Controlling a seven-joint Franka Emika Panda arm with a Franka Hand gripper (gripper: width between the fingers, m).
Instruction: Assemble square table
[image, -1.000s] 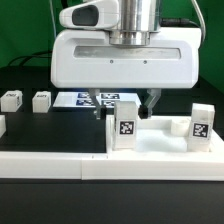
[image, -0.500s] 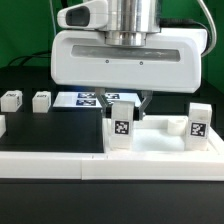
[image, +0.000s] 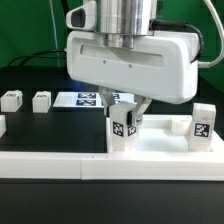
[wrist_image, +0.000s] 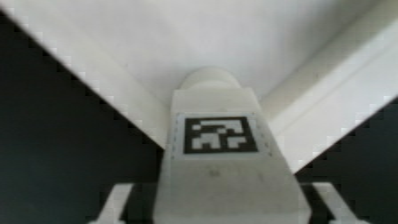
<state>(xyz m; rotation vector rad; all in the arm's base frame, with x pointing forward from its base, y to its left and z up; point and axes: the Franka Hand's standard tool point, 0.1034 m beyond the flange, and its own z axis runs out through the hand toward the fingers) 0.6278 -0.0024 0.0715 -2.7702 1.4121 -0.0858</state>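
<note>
The square table's white slab (image: 160, 146) lies at the exterior view's right. A white block leg (image: 123, 128) with a black-and-white tag stands at the slab's near-left corner, slightly turned. My gripper (image: 124, 118) comes down from above and is shut on this leg. In the wrist view the leg (wrist_image: 221, 140) fills the space between my fingers (wrist_image: 118, 203), with the slab (wrist_image: 98, 60) behind it. A second leg (image: 202, 122) stands upright at the slab's right corner. Three loose legs (image: 11, 99) (image: 41, 99) lie on the black table at the left.
The marker board (image: 78, 99) lies flat behind the gripper, partly hidden by it. The long low white border wall (image: 50, 166) runs along the front. The arm's large white body (image: 130, 60) hides the middle of the scene.
The gripper and wrist have rotated about the vertical axis. The leg's tag now looks tilted, so the leg turned with the gripper.
</note>
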